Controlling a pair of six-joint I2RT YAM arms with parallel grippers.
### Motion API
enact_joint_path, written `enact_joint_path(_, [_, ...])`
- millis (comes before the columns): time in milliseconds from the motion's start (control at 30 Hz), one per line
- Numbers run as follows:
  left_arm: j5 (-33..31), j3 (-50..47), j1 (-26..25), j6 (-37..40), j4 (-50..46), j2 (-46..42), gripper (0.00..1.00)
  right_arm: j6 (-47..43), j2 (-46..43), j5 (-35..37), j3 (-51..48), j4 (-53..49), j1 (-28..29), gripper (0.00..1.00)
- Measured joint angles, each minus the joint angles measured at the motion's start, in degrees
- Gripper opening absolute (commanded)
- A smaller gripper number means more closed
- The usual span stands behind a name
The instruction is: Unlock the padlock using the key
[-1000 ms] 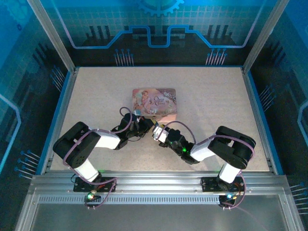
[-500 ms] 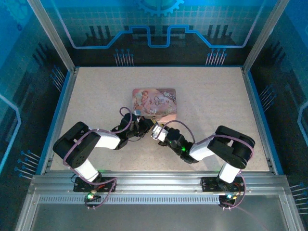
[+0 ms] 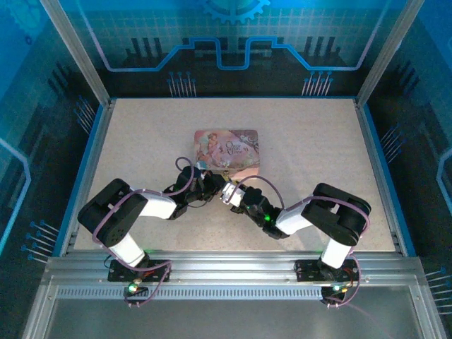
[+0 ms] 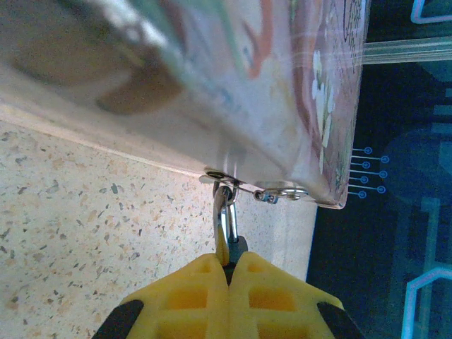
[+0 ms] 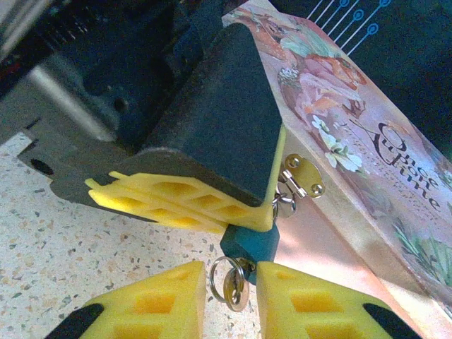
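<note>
Left claw (image 4: pixel 227 263) is pressed together on the padlock (image 5: pixel 251 244), which hangs from the hasp (image 5: pixel 302 176) of the pink box (image 5: pixel 367 162), just above the worktop (image 5: pixel 56 261); right claw (image 5: pixel 230 277) is a little spread, w/ the key (image 5: pixel 236 289) and its ring between the pads, apparently seated in the lock's underside. Advice: close squarely on the key's head, not the ring; turn slowly abt its own axis; left should hold the body steady.
</note>
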Motion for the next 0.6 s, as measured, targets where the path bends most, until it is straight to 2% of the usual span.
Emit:
enact_joint_path(300, [0.0, 0.0, 0.0, 0.0, 0.0, 0.0, 0.04, 0.2, 0.9, 0.7, 0.0, 0.3, -0.2, 0.2])
enact_joint_path(600, [0.2, 0.0, 0.0, 0.0, 0.0, 0.0, 0.04, 0.4, 1.0, 0.8, 0.0, 0.4, -0.6, 0.19])
